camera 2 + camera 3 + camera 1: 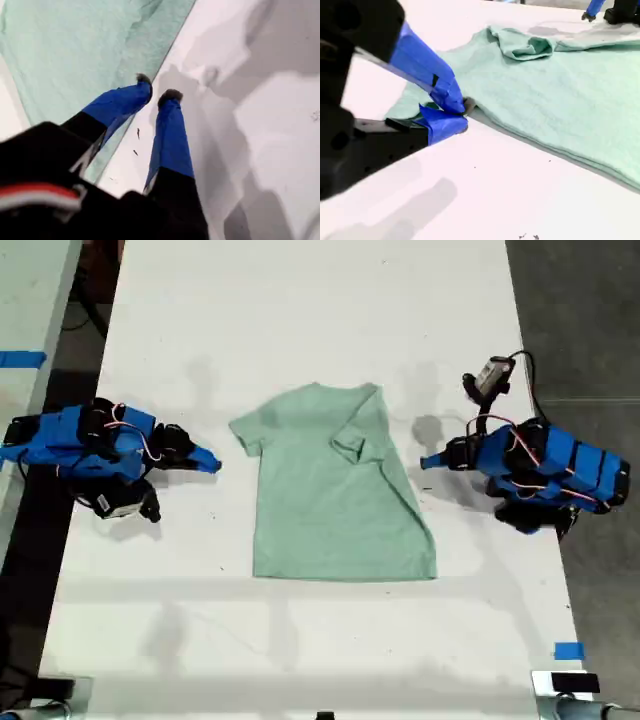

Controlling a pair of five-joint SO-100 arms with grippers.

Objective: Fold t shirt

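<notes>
Currently my second end effector (462, 112), nearly closed and empty, sits beside the unfolded sleeve of the t shirt (335, 490).

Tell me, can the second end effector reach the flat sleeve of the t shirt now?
Probably yes: my second end effector is close beside that t shirt sleeve, and nothing seems to lie between them.

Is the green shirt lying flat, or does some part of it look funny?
Not quite flat. On the t shirt, the sleeve on the exterior view's right has been flipped inward and sits crumpled in a small bunch near the collar, while the other sleeve lies spread out. That makes the shirt look lopsided.
</notes>
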